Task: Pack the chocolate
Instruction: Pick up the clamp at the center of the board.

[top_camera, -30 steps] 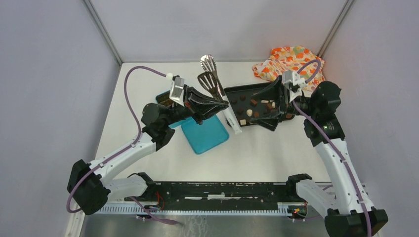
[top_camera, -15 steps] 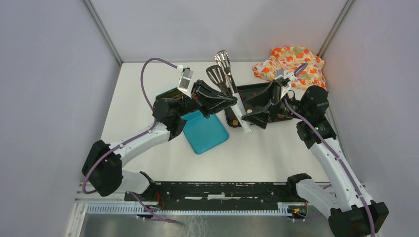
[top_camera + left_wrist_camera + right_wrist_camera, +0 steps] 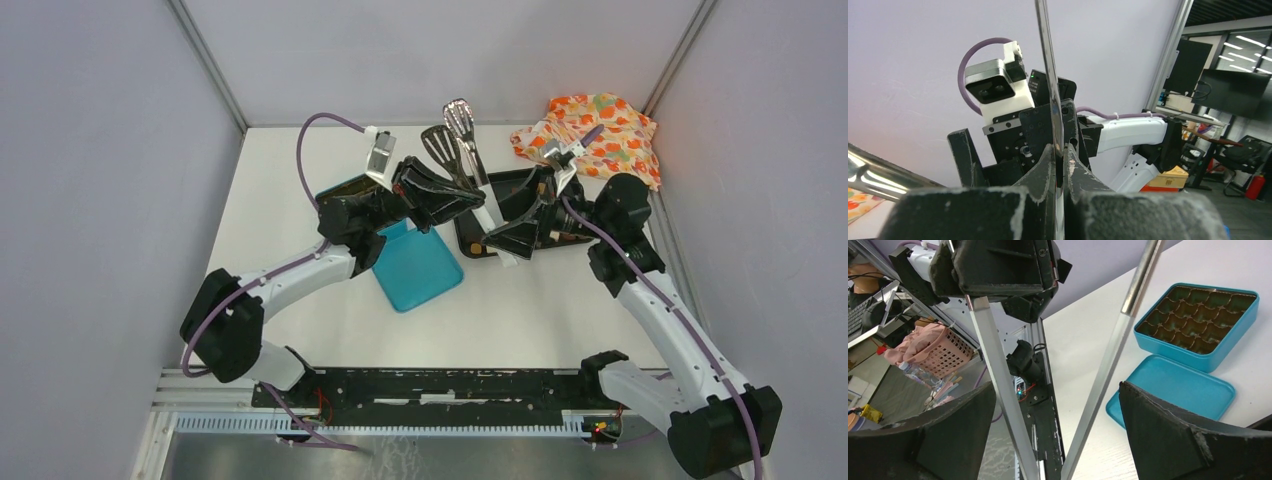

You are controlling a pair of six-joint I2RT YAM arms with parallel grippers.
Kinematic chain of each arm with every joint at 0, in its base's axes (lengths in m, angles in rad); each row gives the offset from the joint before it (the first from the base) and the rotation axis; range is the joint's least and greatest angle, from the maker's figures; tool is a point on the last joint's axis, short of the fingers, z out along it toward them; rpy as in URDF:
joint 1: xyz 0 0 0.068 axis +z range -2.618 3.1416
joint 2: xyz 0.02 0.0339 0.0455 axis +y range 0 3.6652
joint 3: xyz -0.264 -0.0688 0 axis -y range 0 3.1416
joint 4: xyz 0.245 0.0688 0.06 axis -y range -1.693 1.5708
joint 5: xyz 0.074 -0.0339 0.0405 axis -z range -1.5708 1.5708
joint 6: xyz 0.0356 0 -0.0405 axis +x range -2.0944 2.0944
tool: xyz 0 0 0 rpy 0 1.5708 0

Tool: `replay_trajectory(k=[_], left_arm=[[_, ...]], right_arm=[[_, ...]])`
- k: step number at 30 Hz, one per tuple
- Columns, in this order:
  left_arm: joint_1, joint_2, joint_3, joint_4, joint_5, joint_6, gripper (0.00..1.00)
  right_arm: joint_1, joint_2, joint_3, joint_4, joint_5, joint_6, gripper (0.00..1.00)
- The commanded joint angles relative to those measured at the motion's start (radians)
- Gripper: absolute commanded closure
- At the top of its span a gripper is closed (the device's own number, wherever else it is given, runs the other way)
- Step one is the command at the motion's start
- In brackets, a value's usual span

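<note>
Top external: chocolate (image 3: 477, 249) lies on tray (image 3: 463, 236) under right jaws.

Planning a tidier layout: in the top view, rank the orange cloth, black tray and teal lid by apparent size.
Orange cloth and black tray: look alike, tray partly hidden by the arms, so unranked.
Teal lid: smallest.

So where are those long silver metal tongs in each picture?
Top external: long silver metal tongs, upper centre.
Left wrist: thin upright strip, centre.
Right wrist: two slanted bars, centre.
Shared landmark: left arm's black fingers clamping them.
</note>
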State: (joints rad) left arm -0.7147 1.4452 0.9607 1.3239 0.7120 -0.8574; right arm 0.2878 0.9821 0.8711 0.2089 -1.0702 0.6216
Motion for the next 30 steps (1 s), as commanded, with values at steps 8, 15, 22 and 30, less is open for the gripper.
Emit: replay_trajectory(k=[8,15,22,30], left_arm=[[-0.008,0.093,0.076,0.185,-0.062,-0.143,0.98],[-0.010,0.072,0.060,0.089,-0.101,-0.082,0.98],[-0.010,0.078,0.060,0.068,-0.127,-0.094,0.98],[-0.011,0.069,0.059,0.015,-0.142,-0.105,0.98]], right_arm=[[0.039,0.070,0.115,-0.035,0.069,-0.102,0.12],[0.045,0.070,0.101,-0.032,0.060,-0.110,0.16],[0.047,0.068,0.089,-0.012,0.036,-0.122,0.14],[0.047,0.064,0.037,0.105,0.008,-0.022,0.31]])
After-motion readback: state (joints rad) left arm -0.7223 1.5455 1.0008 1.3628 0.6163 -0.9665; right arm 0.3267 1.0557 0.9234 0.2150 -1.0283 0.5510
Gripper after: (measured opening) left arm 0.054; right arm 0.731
